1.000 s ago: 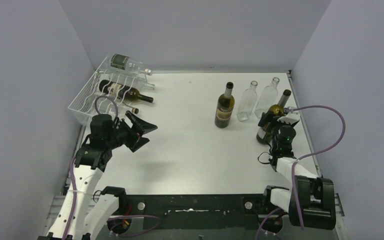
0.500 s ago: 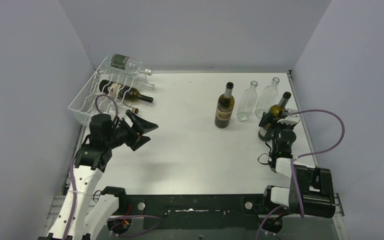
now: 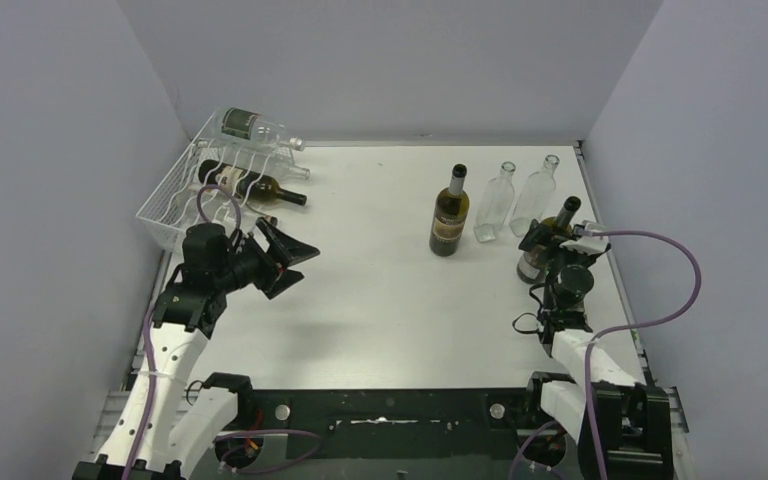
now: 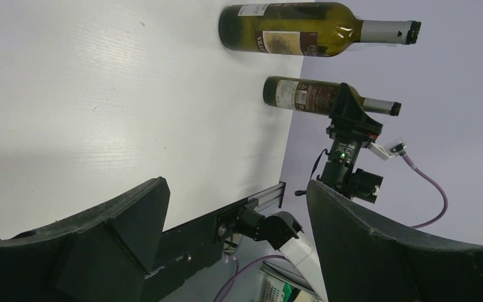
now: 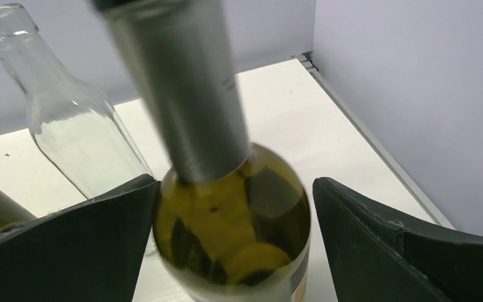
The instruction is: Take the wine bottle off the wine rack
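The whitish wire wine rack (image 3: 175, 200) stands at the far left, with a clear bottle (image 3: 250, 126) on its top row and a dark bottle (image 3: 268, 187) lower down. My left gripper (image 3: 285, 258) is open and empty just in front of the rack; its jaws (image 4: 236, 189) stand wide. My right gripper (image 3: 547, 242) stands around a green wine bottle (image 3: 563, 213) that is upright on the table at the far right. In the right wrist view the bottle (image 5: 233, 226) sits between the fingers (image 5: 236, 242), with a gap on the right side.
A dark labelled bottle (image 3: 449, 215) and two clear empty bottles (image 3: 493, 205) (image 3: 535, 192) stand at the back right, close to the green bottle. A clear bottle (image 5: 69, 132) is just left of my right fingers. Grey walls close in both sides; the table's right edge is near.
The green bottle has come down from a tilt to upright on the table. The right arm has risen a little and its jaws have loosened. The left gripper has barely shifted.
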Motion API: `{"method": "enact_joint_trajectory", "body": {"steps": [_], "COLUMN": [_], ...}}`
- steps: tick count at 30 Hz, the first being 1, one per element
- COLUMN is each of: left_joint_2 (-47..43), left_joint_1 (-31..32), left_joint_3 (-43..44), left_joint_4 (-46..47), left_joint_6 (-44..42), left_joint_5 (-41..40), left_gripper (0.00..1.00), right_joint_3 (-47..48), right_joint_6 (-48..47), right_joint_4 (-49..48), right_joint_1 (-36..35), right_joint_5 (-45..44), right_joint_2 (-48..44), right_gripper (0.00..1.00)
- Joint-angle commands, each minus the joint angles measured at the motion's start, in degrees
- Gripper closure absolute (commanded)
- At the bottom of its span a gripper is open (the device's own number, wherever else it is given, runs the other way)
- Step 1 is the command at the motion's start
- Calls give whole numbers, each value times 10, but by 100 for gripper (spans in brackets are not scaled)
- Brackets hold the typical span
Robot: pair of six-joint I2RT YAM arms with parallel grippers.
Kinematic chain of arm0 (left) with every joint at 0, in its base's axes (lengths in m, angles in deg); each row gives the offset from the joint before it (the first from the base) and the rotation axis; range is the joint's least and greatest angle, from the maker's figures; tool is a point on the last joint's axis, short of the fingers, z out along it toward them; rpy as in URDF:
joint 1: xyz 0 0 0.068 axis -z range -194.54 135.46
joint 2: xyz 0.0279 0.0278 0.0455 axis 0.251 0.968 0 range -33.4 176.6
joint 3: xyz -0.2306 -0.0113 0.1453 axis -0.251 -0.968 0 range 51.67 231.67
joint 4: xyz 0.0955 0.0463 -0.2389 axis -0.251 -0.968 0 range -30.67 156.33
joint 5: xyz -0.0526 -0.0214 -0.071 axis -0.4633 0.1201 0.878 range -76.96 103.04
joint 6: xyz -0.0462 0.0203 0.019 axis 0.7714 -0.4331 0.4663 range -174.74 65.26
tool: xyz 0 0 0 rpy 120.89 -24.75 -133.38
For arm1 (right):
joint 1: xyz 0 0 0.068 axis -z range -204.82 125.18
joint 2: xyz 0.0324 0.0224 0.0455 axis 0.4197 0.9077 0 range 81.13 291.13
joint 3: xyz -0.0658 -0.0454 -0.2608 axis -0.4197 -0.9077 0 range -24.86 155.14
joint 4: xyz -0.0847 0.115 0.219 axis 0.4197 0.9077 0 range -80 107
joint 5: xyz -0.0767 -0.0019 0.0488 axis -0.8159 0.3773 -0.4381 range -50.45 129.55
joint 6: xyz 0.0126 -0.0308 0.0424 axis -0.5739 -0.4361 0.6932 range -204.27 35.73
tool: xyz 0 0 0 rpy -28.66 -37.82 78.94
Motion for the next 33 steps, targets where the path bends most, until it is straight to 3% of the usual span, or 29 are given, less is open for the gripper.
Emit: {"method": "enact_joint_trajectory", "body": {"steps": [1, 9, 22, 25, 28, 33], "left_joint_2": [3, 14, 46, 63, 85, 104], "left_joint_1": [-3, -3, -3, -3, -3, -2], "left_joint_3": [11, 29, 46, 79, 119, 124], "left_joint_4": [45, 21, 5, -37, -74, -49], "left_joint_6": [-20, -53, -106, -155, -194, -208], "left_joint_5": [14, -16, -66, -127, -206, -281], "left_gripper": [19, 19, 19, 19, 19, 19], "right_joint_3": [16, 33, 84, 106, 125, 103], "right_joint_6": [40, 107, 143, 143, 121, 165], "right_joint_4": [105, 331, 584, 612, 608, 562], "right_joint_1": [-12, -21, -25, -24, -25, -24], "right_joint_5": [-71, -96, -26, 15, 140, 231], "right_joint_2": [-58, -178, -358, -367, -365, -413], "right_gripper": [2, 2, 2, 2, 2, 2]}}
